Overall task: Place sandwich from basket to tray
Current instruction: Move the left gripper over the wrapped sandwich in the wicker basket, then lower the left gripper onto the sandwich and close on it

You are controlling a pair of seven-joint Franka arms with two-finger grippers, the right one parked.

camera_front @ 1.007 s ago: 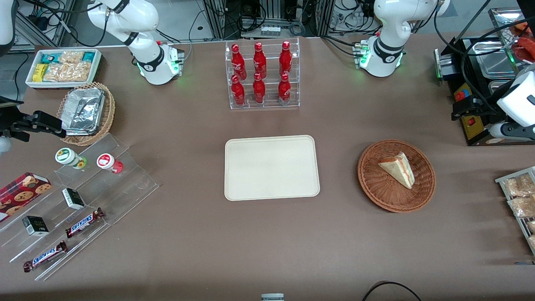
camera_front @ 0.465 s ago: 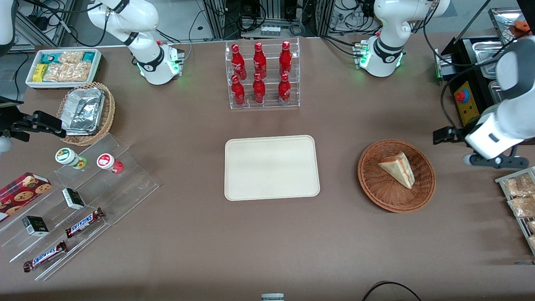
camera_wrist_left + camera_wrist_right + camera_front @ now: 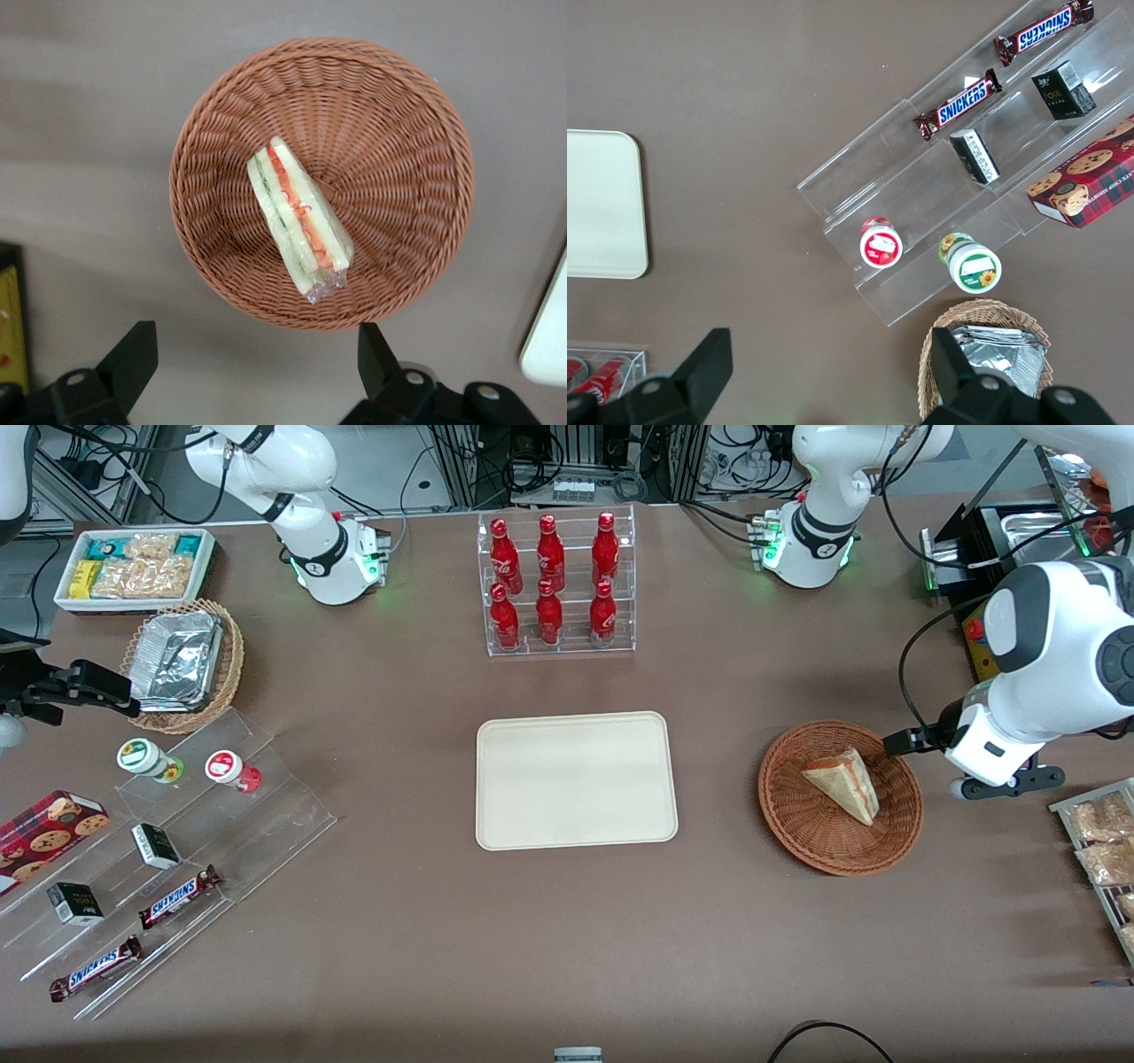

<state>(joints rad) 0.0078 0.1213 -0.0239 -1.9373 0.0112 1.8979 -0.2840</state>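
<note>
- The end effector [image 3: 252,367] was spread wide and held nothing; its two dark fingers [image 3: 133,354] stood well apart in the left wrist view, with bare table [image 3: 89,133] between them.
- In the front view the end effector [image 3: 899,742] hung at the basket's rim, on the edge toward the working arm's end of the table; it seemed to be above the rim rather than touching it, though height was hard to judge.
- The sandwich [image 3: 297,212] lay in the basket [image 3: 407,159], on its side, with its red, white and green layers facing the wrist camera and some clear wrap at one end.
- From the front, the sandwich [image 3: 843,782] sat near the middle of the basket [image 3: 797,815], clear of the fingers.
- The tray [image 3: 576,779] lay flat on the table, well apart from the basket toward the parked arm's end, with nothing on it.
- A rack of red bottles [image 3: 554,584] stood farther from the front camera than the tray.
</note>
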